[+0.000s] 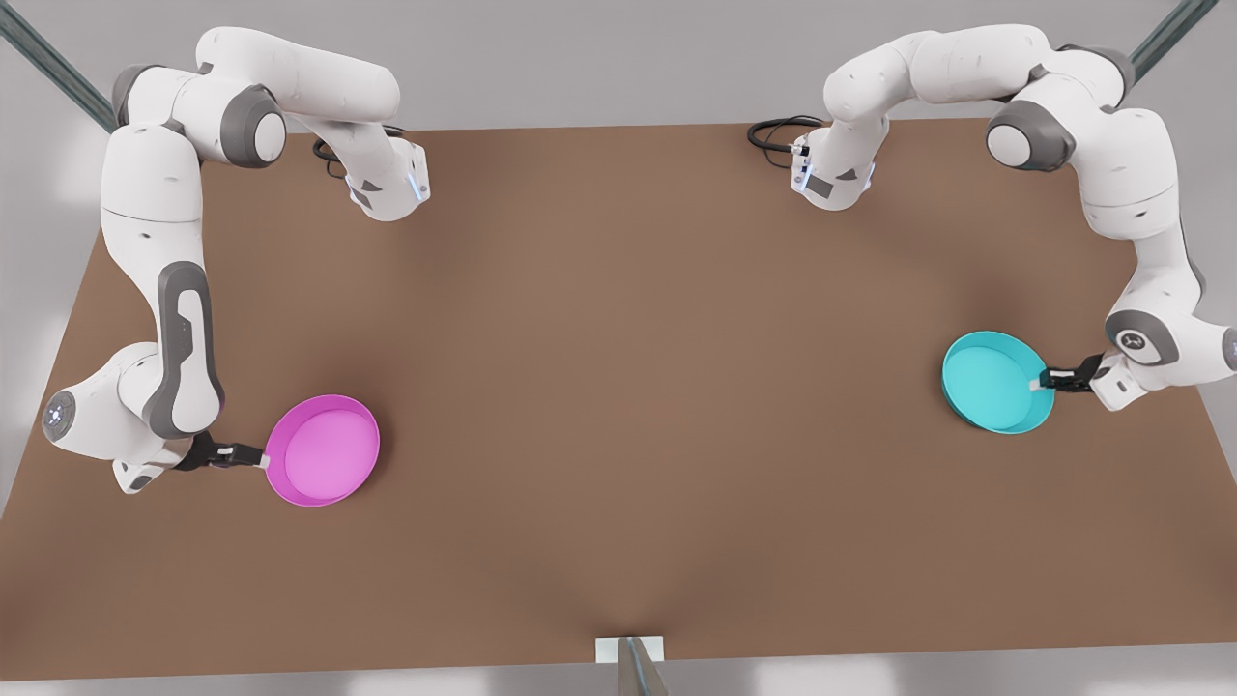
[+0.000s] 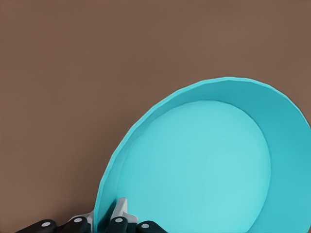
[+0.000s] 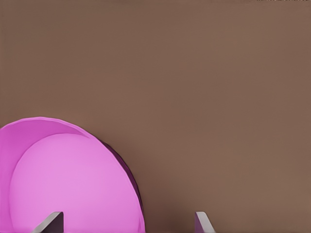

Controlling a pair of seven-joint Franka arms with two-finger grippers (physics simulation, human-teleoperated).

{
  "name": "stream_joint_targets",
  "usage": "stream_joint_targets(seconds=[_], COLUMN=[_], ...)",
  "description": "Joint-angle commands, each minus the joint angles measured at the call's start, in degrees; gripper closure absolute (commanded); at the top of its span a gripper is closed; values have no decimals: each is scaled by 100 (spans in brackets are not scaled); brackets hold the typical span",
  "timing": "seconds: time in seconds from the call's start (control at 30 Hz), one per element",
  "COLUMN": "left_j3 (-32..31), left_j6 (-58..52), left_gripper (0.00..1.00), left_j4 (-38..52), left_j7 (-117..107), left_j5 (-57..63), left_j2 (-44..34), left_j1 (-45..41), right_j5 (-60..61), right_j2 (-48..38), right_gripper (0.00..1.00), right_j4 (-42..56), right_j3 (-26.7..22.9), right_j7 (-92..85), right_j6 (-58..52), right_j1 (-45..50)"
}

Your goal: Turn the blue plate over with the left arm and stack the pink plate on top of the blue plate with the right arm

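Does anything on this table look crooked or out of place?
Yes: the blue plate is tilted up off the brown table, its rim pinched by the left gripper. The pink plate also looks slightly tipped, with the right gripper at its rim.

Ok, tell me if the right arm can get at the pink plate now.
Likely yes: the right pincer sits open at the pink plate, nothing between them. The left pincer, shut on the blue plate, is far across the table.
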Motion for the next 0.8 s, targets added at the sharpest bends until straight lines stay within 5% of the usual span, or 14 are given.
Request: stream_joint_targets(seconds=[0.0,0.27,0.5,0.6,0.77], left_j3=[0,0,9,9,-35], left_j6=[-3,-3,-653,-970,-1242], left_gripper=[79,79,79,79,79], left_j4=[4,4,4,13,645], left_j7=[-395,-869,-1405,-2827,-5834], left_j5=[-25,-42,11,98,845], left_j2=[-5,-207,-1173,-2087,-2220], left_j1=[4,-304,-646,-1743,-3757], right_j5=[13,13,13,13,13], right_j2=[-6,-6,-6,-6,2], right_gripper=[0,0,0,0,0], right_j4=[-2,-2,-2,-2,-11], right_j3=[-1,-1,-1,-1,8], right_j7=[-434,-434,-434,-434,-434], right_j6=[14,14,6,6,6], right_j1=[0,0,9,9,35])
